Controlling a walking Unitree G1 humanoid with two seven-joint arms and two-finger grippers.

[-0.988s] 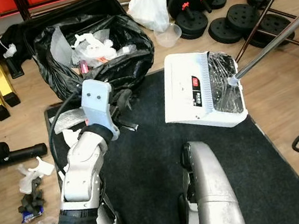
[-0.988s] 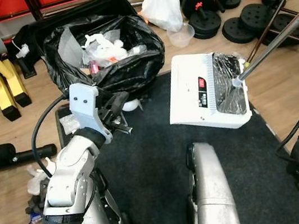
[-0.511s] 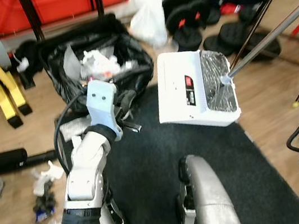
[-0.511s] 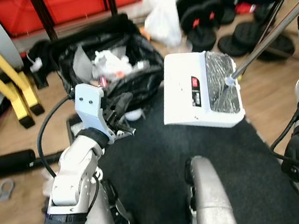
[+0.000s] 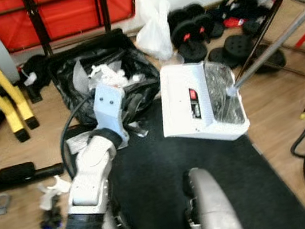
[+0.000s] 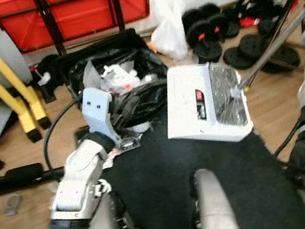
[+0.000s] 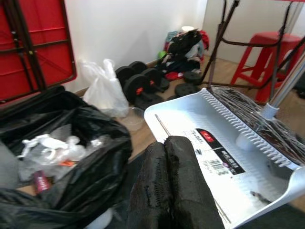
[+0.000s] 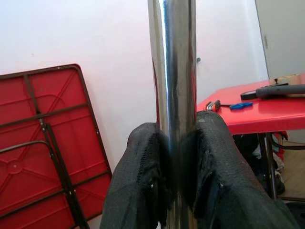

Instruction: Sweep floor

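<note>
The right gripper (image 8: 174, 157) is clamped on the metal handle (image 5: 272, 44) of the dustpan (image 5: 188, 103). The left gripper (image 7: 167, 164), fingers together, seems to reach toward the black trash bag (image 5: 78, 82).

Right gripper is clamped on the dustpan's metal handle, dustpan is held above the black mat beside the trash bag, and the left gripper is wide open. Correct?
Not quite. The left gripper is shut, its two black fingers pressed together with nothing between them, as the left wrist view shows. The right gripper does clamp the metal handle, and the dustpan is held above the black mat beside the trash bag.
</note>
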